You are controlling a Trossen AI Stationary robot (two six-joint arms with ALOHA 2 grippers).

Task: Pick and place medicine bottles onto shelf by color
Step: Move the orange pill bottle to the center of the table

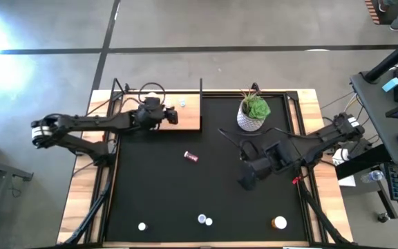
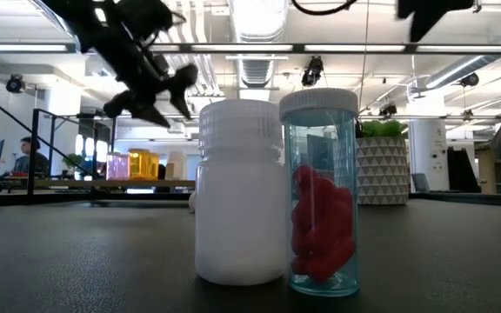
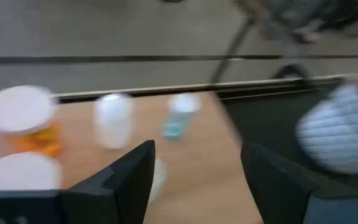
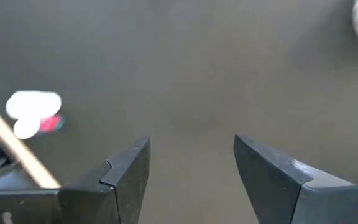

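White bottle (image 2: 237, 193) and clear blue bottle (image 2: 320, 193) stand touching, nearest low camera. Left gripper (image 3: 194, 168), fingers wide and empty, hovers over shelf (image 1: 185, 114); could topple bottles there. Pink bottle (image 1: 191, 157) lies mid-mat. Right gripper (image 4: 191, 165) wide, empty.

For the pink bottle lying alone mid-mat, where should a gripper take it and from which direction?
The pink bottle lies on its side on the black mat, clear of everything else. Probably best taken from straight above, fingers closing across the middle of its round body, square to its long axis, not over the cap end. The right gripper, open and empty over the mat, looks farther away than the left gripper above the shelf.
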